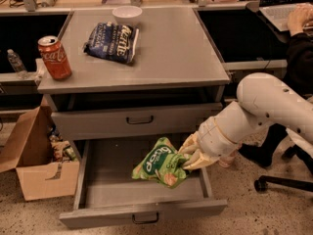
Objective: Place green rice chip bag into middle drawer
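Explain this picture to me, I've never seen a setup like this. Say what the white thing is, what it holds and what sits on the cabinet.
There is one picture, taken by a camera looking down at a grey cabinet from the front. The white thing reaching in from the right is a robot arm. At its end is the gripper, a two-finger clamp, shut on the green rice chip bag, which it holds over the open middle drawer. Whether the bag touches the drawer floor I cannot tell. The drawer above is closed. On top are a red cola can, a dark blue chip bag and a white bowl. A cardboard box stands on the floor at the left.
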`<state>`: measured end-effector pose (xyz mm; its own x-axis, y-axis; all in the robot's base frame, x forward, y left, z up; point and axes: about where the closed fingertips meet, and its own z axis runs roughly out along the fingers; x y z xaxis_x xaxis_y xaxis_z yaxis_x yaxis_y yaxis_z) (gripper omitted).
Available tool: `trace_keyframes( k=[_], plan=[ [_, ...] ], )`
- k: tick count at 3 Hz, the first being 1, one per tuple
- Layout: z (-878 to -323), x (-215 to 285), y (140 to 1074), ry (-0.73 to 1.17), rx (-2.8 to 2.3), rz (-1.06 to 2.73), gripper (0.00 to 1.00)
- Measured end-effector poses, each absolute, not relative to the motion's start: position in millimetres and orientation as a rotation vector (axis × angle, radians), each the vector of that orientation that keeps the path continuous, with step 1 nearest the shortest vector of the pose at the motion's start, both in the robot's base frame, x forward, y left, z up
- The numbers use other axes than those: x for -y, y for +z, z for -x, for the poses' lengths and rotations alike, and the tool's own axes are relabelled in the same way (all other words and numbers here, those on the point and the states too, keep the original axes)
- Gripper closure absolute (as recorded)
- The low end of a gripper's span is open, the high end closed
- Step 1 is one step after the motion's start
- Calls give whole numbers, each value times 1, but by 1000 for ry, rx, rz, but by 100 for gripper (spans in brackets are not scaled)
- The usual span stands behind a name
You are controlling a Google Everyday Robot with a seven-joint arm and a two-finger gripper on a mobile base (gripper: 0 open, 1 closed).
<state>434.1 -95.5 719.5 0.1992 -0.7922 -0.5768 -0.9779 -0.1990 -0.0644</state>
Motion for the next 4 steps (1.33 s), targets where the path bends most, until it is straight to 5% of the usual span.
trace_keyframes(
  k=[2,4],
  plan=[
    [-439,81,697,606,-1675,1997,100],
    [-441,12,553,856,-1894,1532,100]
  ],
)
